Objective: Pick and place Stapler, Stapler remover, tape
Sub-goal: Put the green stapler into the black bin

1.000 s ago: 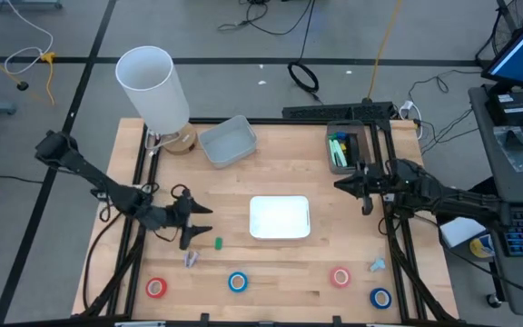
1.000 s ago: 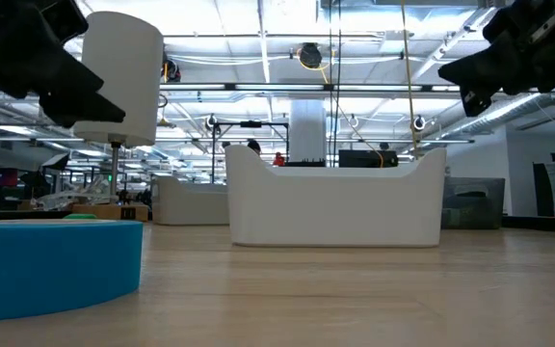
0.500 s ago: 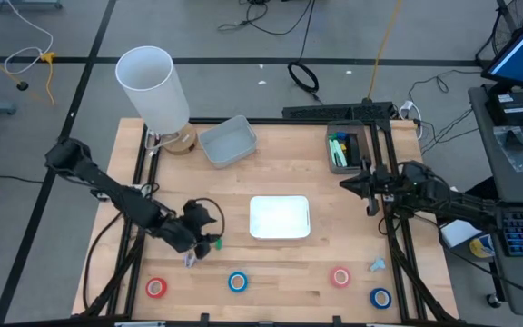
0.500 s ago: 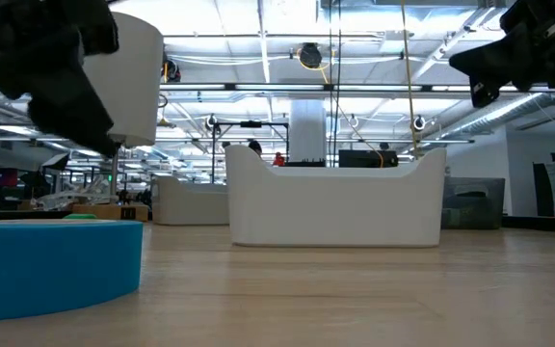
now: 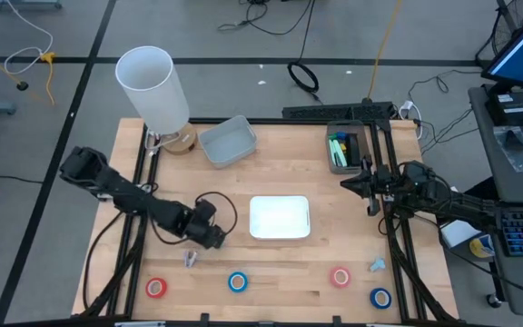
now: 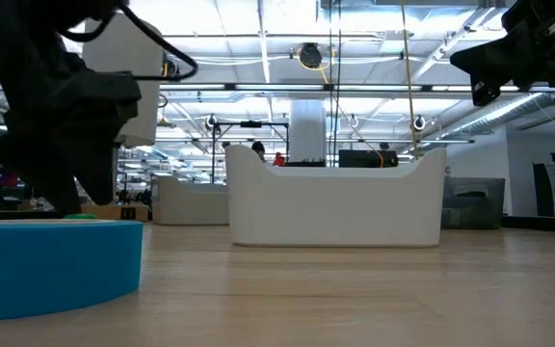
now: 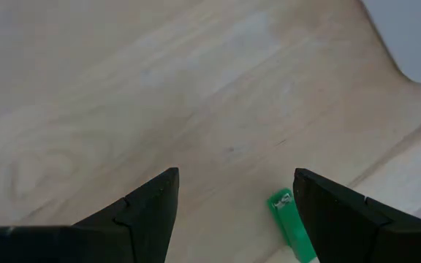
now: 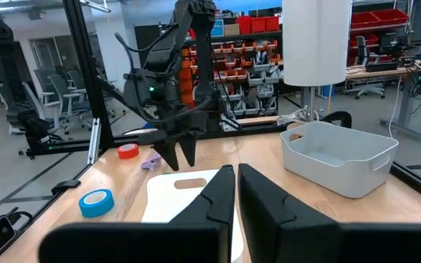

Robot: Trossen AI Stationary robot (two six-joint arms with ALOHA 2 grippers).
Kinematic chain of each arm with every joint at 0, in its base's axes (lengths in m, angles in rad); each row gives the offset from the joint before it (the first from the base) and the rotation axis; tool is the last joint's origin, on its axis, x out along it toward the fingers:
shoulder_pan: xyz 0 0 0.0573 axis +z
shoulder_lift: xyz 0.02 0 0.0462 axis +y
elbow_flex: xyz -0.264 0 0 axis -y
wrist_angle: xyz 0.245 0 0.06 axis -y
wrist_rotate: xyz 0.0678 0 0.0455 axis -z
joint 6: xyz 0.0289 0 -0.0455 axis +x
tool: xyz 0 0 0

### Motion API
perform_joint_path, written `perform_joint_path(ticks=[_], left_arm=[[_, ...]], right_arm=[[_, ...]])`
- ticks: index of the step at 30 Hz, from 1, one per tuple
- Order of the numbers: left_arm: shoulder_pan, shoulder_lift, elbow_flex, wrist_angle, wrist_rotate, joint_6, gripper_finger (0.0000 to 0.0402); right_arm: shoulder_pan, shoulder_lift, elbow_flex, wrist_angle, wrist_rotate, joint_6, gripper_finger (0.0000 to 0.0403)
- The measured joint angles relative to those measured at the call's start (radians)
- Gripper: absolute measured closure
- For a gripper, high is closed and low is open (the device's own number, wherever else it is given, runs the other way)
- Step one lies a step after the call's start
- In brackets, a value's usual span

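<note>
Left claw, fingers spread wide, hangs over the small green stapler on the desk. Approach step; next, centre, lower and close. Right claw closed, parked aside.

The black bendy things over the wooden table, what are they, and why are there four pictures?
They are two robot arms. Each ends in a gripper with two jaws for picking things up. One picture looks down from above, one looks level across the table, and two come from cameras on the arms' wrists. The left gripper hangs low with its jaws wide open, right by a small green object. The right gripper waits by the table's edge, jaws shut, holding nothing. On the wooden table lie red and blue tape rolls, a white tray and a grey bin.
</note>
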Motion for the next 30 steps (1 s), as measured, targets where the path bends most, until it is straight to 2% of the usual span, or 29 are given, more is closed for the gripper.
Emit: perform_joint_path(ticks=[5,13,18,25,30], left_arm=[[0.021,0.000,0.000,0.046,0.064,-0.018,0.0133],[-0.015,0.001,0.016,0.077,0.056,-0.074,0.0133],[-0.036,0.036,0.016,0.076,0.056,-0.135,0.0133],[-0.065,0.122,0.019,0.155,0.063,-0.188,0.0133],[-0.086,0.126,0.020,0.172,0.057,-0.234,0.0133]], right_arm=[[0.000,0.000,0.000,0.000,0.000,0.000,0.0391],[0.000,0.000,0.000,0.000,0.000,-0.007,0.0390],[0.000,0.000,0.000,-0.001,0.000,-0.007,0.0394],[0.000,0.000,0.000,-0.004,0.000,-0.007,0.0395],[0.000,0.001,0.000,-0.009,0.000,-0.007,0.0395]])
